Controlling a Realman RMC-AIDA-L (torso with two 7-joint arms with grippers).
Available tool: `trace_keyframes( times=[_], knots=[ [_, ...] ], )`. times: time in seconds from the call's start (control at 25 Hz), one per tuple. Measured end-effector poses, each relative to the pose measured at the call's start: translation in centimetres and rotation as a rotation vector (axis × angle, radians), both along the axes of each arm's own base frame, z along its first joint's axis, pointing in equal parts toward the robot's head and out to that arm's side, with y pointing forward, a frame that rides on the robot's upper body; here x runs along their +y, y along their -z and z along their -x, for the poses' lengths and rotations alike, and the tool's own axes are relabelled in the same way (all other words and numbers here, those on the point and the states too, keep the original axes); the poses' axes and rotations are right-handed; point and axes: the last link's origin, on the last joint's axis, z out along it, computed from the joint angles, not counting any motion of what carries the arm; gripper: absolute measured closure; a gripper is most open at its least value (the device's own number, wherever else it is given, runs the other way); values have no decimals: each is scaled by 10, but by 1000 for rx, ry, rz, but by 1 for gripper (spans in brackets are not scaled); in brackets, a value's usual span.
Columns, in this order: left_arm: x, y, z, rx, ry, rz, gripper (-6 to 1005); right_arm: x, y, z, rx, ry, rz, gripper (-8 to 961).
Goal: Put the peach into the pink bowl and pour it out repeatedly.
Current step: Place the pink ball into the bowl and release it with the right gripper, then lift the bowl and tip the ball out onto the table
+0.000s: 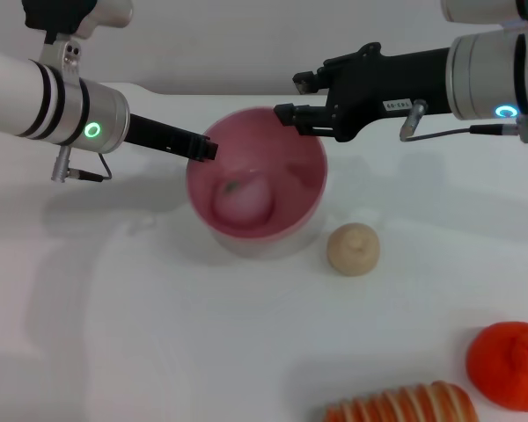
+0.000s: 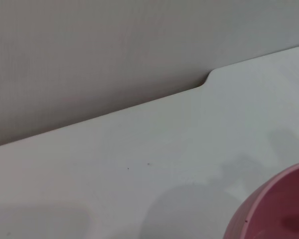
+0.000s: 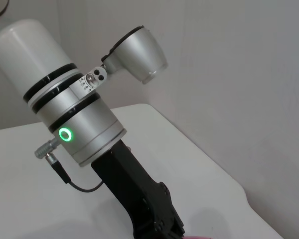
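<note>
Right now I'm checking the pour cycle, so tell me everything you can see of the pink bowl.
The pink bowl is round, deep, glossy plastic, tilted so its opening faces the head camera, on the white table. The peach lies inside. The left gripper is at its left rim, the right gripper over its far right rim. A beige bun sits beside it, apart.

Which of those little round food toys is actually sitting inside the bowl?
The pale pink peach, lying in the pink bowl. The beige bun and the orange tangerine rest outside on the table.
</note>
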Motion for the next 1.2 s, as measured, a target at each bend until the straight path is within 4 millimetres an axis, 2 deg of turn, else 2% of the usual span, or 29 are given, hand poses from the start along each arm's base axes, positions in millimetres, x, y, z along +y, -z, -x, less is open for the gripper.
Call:
trace_keyframes(
  times=[0.16,0.24,0.32,0.4,0.44,0.48,0.52,0.6,0.76,0.8,0.84,0.96,1.0,1.2],
  knots=[
    [-1,0,0,-1,-1,2,954,-4,-6,-5,33,-24,-19,507],
    [-1,0,1,-2,-3,3,954,-5,-10,-7,53,-32,-28,506],
    [-1,0,0,-5,-4,3,954,-10,-20,-10,107,-57,-48,505],
    [0,1,-2,-8,0,4,954,-21,-39,-17,214,-130,-84,504],
    [0,1,-3,-9,1,5,954,-21,-39,-17,214,-130,-84,504],
    [0,2,-4,-11,4,6,954,-28,-53,-26,297,-165,-102,504],
    [0,3,-6,-14,5,8,954,-28,-53,-26,297,-165,-102,504],
    [-1,6,-7,-18,6,12,954,-29,-67,-36,366,-161,-116,505],
    [-2,9,-9,-22,8,18,954,-31,-88,-62,447,-134,-171,520],
    [-3,9,-8,-29,4,14,954,-34,-93,-74,488,-140,-197,535],
    [-3,9,-8,-29,4,14,954,-34,-93,-74,488,-140,-197,550],
    [-4,10,-6,-30,-2,15,954,-43,-94,-95,564,-183,-255,601],
    [-4,10,-6,-30,-2,15,954,-43,-94,-95,564,-183,-255,621],
    [-8,13,-3,-26,-8,31,954,-43,-83,-113,576,-196,-326,724]
  ],
)
